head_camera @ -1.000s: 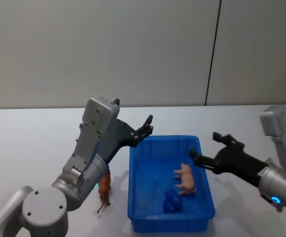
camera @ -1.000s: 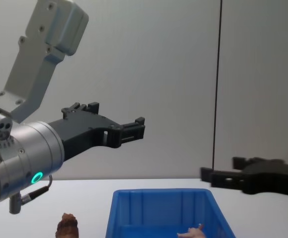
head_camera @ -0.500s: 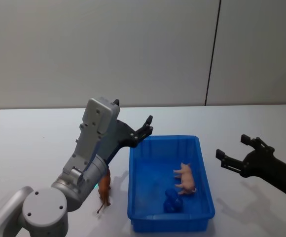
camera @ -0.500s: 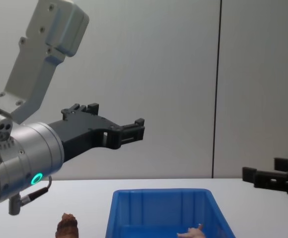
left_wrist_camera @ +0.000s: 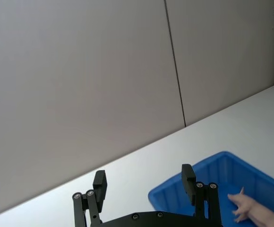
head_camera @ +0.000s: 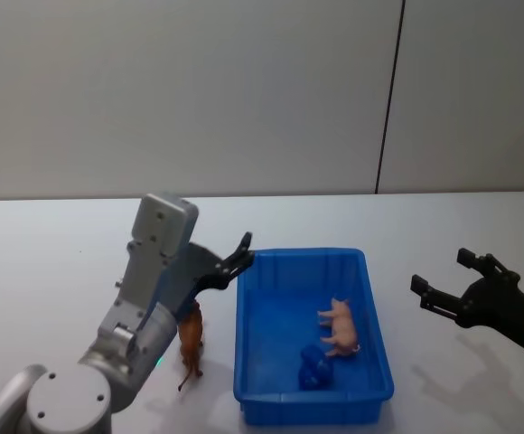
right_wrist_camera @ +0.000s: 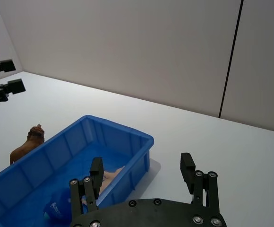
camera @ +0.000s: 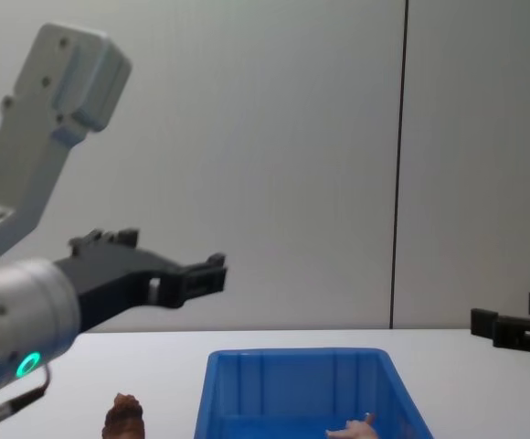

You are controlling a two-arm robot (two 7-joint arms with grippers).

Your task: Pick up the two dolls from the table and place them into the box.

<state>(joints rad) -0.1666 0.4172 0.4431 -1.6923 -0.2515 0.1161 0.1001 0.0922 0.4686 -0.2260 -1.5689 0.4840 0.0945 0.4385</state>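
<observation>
The blue box [head_camera: 300, 254] sits on the white table [head_camera: 54, 271]. A pale pink doll [head_camera: 339, 327] lies inside it on its right side; its wall [right_wrist_camera: 66, 146] and the pink doll [right_wrist_camera: 111, 178] also show in the right wrist view. A dark brown doll [head_camera: 190, 342] stands on the table just outside the box's left wall and shows again as the brown doll [camera: 123, 416]. My left gripper [head_camera: 242, 252] hangs open above the box's back left corner, up and to the right of the brown doll. My right gripper [head_camera: 443, 284] is open and empty, to the right of the box.
A small blue object [head_camera: 314, 369] lies in the front of the box. A grey wall with a dark vertical seam [head_camera: 388, 99] stands behind the table. Bare tabletop lies to the far left and behind the box.
My right gripper has pulled back to the right, away from over the box. My left arm has shifted left and lower. Both dolls stay where they were.
</observation>
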